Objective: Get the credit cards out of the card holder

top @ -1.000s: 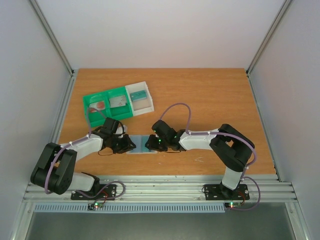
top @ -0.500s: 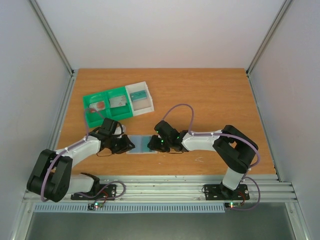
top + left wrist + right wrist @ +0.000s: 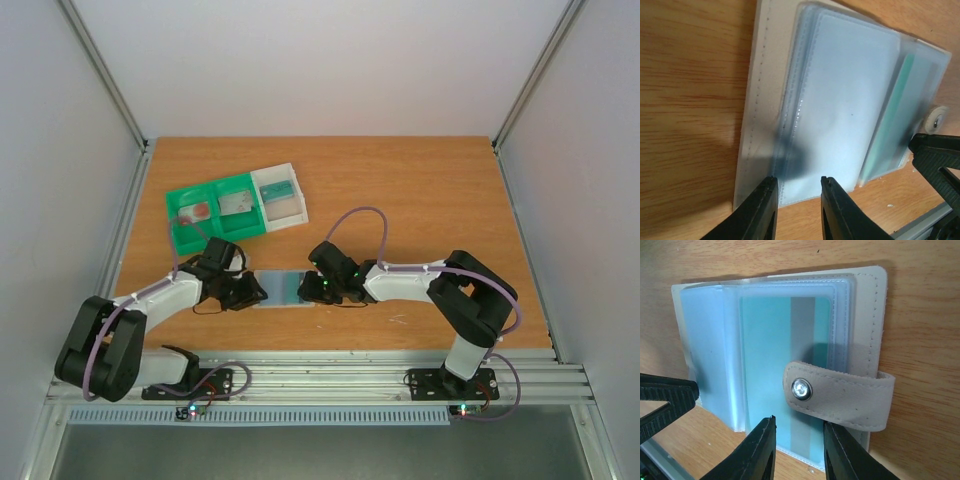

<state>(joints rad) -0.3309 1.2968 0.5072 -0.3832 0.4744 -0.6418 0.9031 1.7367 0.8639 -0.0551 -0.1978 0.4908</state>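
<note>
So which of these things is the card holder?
On the wooden table, look near the front edge, between the left gripper and right gripper. The card holder lies flat there: pale blue-grey with clear sleeves, unlike the green-and-white tray farther back.

From above, my left gripper (image 3: 248,291) and right gripper (image 3: 314,289) cover both ends of the card holder (image 3: 283,288). The cards (image 3: 199,211) in the tray (image 3: 212,184) are too small to read. My left wrist view is sharp. A strap (image 3: 840,395) crosses the teal card (image 3: 765,340).
</note>
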